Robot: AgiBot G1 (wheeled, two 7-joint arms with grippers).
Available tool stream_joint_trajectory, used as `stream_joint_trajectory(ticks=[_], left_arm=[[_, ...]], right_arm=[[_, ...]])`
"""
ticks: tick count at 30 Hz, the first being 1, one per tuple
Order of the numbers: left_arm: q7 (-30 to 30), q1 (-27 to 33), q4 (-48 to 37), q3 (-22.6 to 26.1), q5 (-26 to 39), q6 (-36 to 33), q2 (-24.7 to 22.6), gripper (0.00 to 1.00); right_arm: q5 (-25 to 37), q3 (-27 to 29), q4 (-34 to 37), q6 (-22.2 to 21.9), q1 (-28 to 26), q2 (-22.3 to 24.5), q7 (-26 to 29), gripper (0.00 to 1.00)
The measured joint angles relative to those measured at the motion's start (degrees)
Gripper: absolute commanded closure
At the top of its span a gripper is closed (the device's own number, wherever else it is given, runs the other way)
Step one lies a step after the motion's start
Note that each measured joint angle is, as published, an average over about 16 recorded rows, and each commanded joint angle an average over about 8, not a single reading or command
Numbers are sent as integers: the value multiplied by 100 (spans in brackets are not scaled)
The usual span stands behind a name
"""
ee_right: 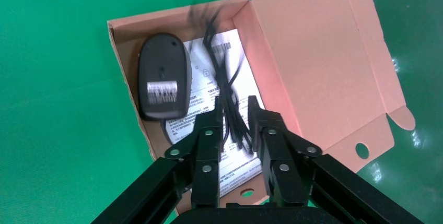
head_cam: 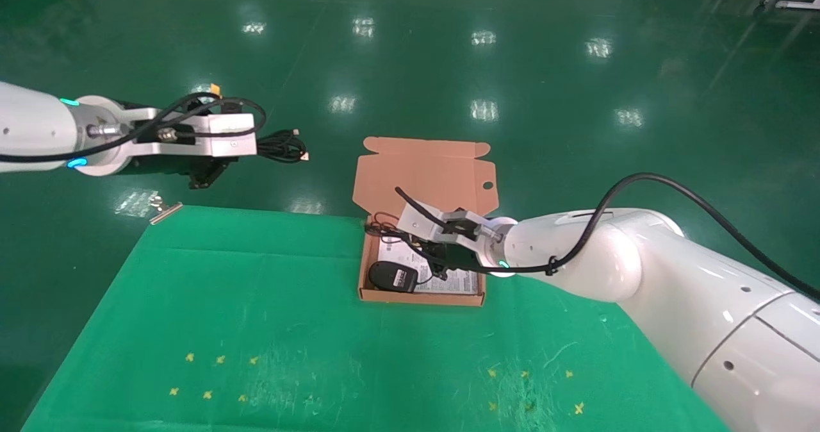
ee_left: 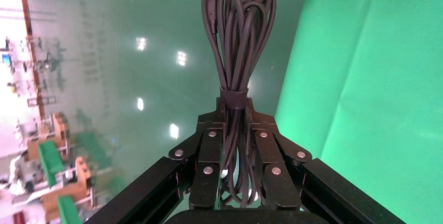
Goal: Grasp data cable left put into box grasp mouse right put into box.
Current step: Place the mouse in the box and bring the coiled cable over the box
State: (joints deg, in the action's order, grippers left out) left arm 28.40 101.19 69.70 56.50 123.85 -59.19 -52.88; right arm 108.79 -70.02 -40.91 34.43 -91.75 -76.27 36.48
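Green cloth-covered table (head_cam: 256, 329) in front, small yellow cross marks (head_cam: 211, 375) near its close edge. Flat orange-brown cardboard mailer box (head_cam: 419, 299) sits on the cloth toward the table's far edge, hinged flap lid (head_cam: 423, 174) open and standing up behind it, white printed sheet (ee_right: 209, 85) on the box floor. Small black oval computer mouse (head_cam: 392, 276) lies inside the box at the robot's left side, upside down with a white label facing up, resting on the sheet. Right gripper (head_cam: 435, 266) hangs over the box interior, just beside the mouse but not touching it; in the right wrist view the jaws are nearly shut with the mouse's thin black cord (ee_right: 227, 98) running loosely between the fingers (ee_right: 208, 130), not clearly pinched; cord strands trail across the sheet to the box's far wall. Farther off and well to the left, left gripper (ee_left: 234, 125) is raised beyond the table edge over the glossy green floor (head_cam: 448, 54), jaws pressed onto the thick black looped data cable bundle (ee_left: 237, 31), gripping right at the tie round its middle; loops stick out past the fingertips, plug end (head_cam: 305, 156) pointing toward the box. Small metal clamp-like piece (head_cam: 165, 213) at the table's far left corner.
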Motion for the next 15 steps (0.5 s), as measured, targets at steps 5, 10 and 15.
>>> stream_joint_trajectory(ticks=[5,10,15], left_arm=[[-109,-135,-154,16,-128,172,-163,100],[-342,-335,-471,53,-299,466,-451,100],[-701,-564,-972,98,-494,869,-851,100]], right_arm=[[10,-4,-125,14,-40,182,38,0],[66,12,-276,38,-112,456,100,0],[172,34,-497,79,-202,814,205,0]])
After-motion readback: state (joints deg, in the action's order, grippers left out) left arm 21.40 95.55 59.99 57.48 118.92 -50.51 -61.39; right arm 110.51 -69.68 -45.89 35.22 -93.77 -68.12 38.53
